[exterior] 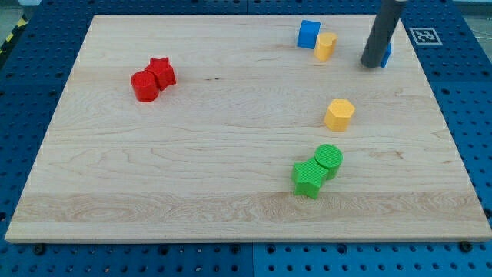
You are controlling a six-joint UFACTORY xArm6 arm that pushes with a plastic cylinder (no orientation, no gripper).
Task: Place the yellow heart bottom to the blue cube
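Eight blocks lie on the wooden desk (pixel 231 154), in four lots.

Lot one, the view's upper left: a red cylinder (pixel 144 86) and a red star (pixel 162 72), touching, well in from the left edge.

Lot two, the view's top, right of centre: a blue cube (pixel 309 34) with a yellow heart (pixel 326 46) touching its lower right side. Both sit close to the desk's top edge.

Lot three, the view's upper right: a second blue block (pixel 387 52), mostly hidden behind my rod, shape not clear. My tip (pixel 373 64) rests just at its left side, to the right of the yellow heart and apart from it. I carry no hand, only the rod, so nothing is pinched.

Lot four, right of centre: a yellow hexagon (pixel 339 114) alone, and below it a green cylinder (pixel 329 159) touching a green star (pixel 308 178).

Open room: the desk's middle and whole lower left are bare wood. Bare wood also runs below the blue cube down to the yellow hexagon. The right edge lies near my tip.
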